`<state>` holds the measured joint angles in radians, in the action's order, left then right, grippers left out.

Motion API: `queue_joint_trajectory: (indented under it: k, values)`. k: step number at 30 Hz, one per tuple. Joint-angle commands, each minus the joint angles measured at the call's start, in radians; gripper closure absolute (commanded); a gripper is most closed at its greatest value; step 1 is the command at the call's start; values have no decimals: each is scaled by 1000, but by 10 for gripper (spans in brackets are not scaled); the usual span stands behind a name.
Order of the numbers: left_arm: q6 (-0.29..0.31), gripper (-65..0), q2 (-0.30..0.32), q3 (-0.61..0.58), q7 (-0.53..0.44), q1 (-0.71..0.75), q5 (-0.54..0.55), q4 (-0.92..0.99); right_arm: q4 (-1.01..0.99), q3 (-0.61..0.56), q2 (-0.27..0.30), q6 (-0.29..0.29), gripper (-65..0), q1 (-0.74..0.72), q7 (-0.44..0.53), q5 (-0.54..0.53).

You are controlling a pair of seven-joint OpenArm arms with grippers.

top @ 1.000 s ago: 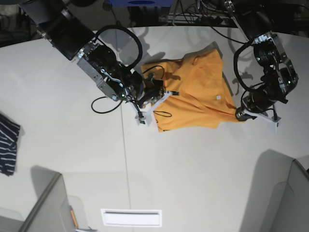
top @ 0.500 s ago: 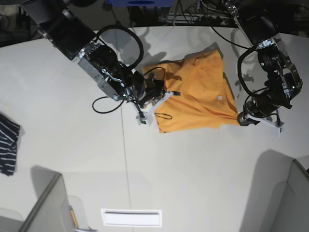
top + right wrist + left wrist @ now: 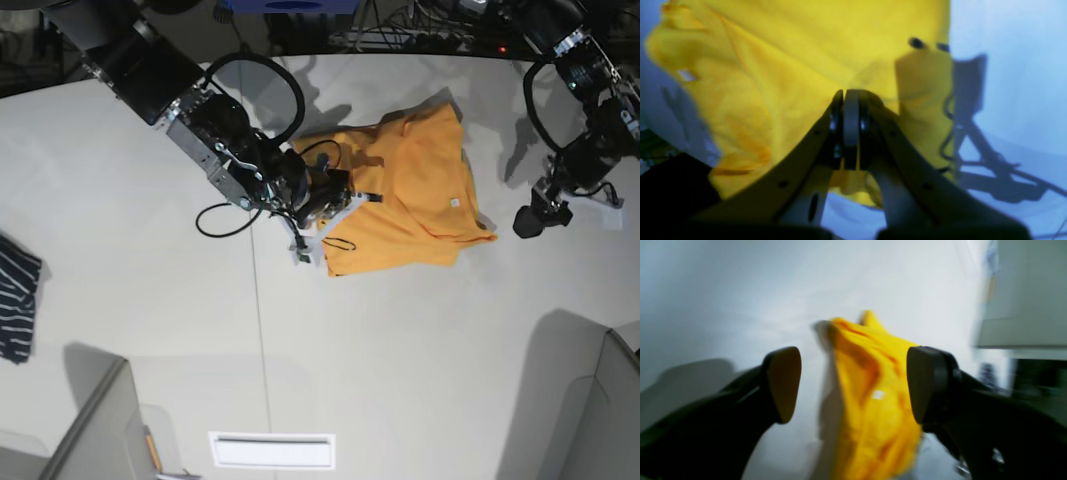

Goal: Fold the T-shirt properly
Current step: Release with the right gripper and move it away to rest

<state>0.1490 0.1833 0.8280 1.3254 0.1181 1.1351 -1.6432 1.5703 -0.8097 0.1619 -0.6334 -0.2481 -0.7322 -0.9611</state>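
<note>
Now my left gripper (image 3: 565,205) hangs wide open beside the crumpled orange T-shirt (image 3: 420,195); my right gripper (image 3: 848,100) is shut over its soft cloth, and whether it pinches any I cannot tell.

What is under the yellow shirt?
The white table lies under the T-shirt. Anything else beneath stays hidden by the cloth.

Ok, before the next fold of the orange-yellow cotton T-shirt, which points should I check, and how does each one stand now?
1. Left gripper open and off the orange-yellow cotton T-shirt: ok.
2. Right gripper shut on the T-shirt's edge: cannot tell, it is shut over the cloth, but whether it holds any does not show.
3. T-shirt flat, without creases: not ok, it lies bunched and wrinkled.
4. Small white neck tag showing: ok.
5. Dark striped garment far from the T-shirt: ok.
6. Layers pinched by the right gripper: cannot tell.
</note>
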Motion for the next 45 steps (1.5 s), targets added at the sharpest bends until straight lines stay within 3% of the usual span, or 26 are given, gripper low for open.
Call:
queue_joint_trajectory:
  k: [1, 5, 11, 17, 21, 26, 33, 36, 41, 45]
  values:
    - [2, -479, 9, 0, 1, 19, 21, -18, 46, 8, -5, 4, 0, -21, 10, -5]
    - [5, -479, 0, -5, -1, 84, 21, -55, 147, 10, 26, 1, 0, -20, 12, -5]
    - [2, -479, -18, -115, -4, 99, 13, -56, 204, 62, 40, -1, 0, 13, 12, -5]
    - [5, -479, -46, -256, -129, 90, -142, -56, 259, 172, 61, 4, 0, 76, 4, -3]
    - [2, -479, -46, -373, -180, 67, -151, -30, 270, 177, 84, 4, 0, 82, 4, -6]
    - [2, -479, -48, -396, -183, 39, -151, 85, 270, 178, 84, 4, 0, 100, 4, -6]
    - [2, -472, -41, -396, -183, 38, -169, 96, 270, 180, 86, 4, 0, 108, 10, -3]
    - [2, -342, -44, -398, -183, 30, -235, 96, 285, 180, 95, 4, 0, 109, 12, -3]
    - [2, -15, -40, -424, -177, 24, -286, 87, 331, 229, 127, 2, 0, 148, 15, -3]
    - [2, 0, 26, -536, -177, 15, -287, 91, 355, 375, 130, 4, 0, 244, 9, -3]
